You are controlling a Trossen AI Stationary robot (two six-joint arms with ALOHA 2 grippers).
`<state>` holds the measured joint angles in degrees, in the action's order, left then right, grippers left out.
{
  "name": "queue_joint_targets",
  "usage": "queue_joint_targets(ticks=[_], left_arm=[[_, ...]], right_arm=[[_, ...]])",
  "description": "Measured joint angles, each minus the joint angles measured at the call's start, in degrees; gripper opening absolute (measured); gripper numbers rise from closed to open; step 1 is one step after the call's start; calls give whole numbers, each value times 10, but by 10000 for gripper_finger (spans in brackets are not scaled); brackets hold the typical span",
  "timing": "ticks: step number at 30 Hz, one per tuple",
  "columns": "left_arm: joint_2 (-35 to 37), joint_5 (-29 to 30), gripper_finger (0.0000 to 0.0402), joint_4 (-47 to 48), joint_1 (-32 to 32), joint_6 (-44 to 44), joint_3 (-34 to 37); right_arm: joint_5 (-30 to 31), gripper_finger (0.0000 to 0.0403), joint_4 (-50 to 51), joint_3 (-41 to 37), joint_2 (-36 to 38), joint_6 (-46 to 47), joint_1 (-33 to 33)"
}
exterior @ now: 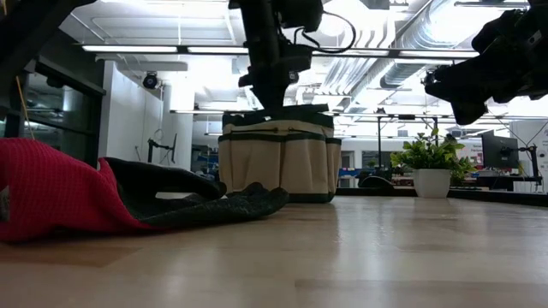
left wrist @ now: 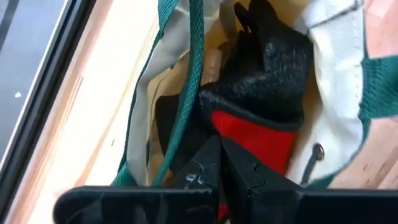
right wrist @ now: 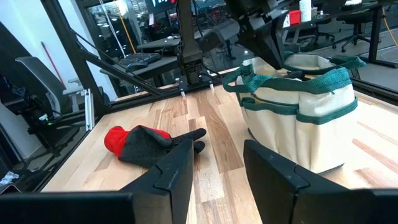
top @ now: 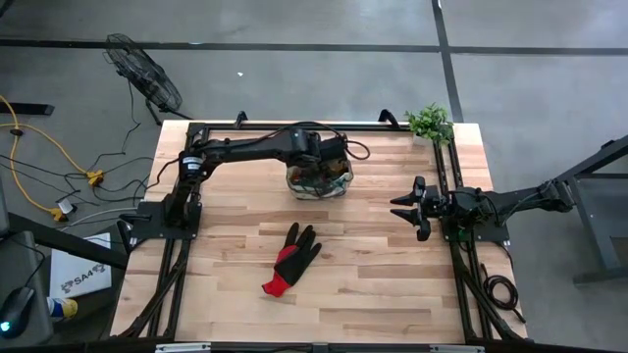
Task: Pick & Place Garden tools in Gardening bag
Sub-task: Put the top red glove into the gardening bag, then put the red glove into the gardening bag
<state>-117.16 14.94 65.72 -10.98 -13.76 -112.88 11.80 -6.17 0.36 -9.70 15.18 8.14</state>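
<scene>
Gardening bag stands near the tabletop's far edge; my left claw hangs inside, shut on a black-and-red glove. Another glove lies mid-tabletop. My right claw waits open by the right edge.

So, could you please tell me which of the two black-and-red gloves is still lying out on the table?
The glove flat on the bare wood near the table's middle. The other glove is inside the gardening bag, with the left gripper shut on it.
</scene>
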Motion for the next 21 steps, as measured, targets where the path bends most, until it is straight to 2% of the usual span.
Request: queue_joint_targets(ticks=[11, 21], left_arm=[[25, 35, 0, 59, 23, 0, -24], [56, 28, 0, 136, 67, -1, -24]], right_arm=[[0, 135, 0, 0, 0, 0, 0], [0, 135, 0, 0, 0, 0, 0]])
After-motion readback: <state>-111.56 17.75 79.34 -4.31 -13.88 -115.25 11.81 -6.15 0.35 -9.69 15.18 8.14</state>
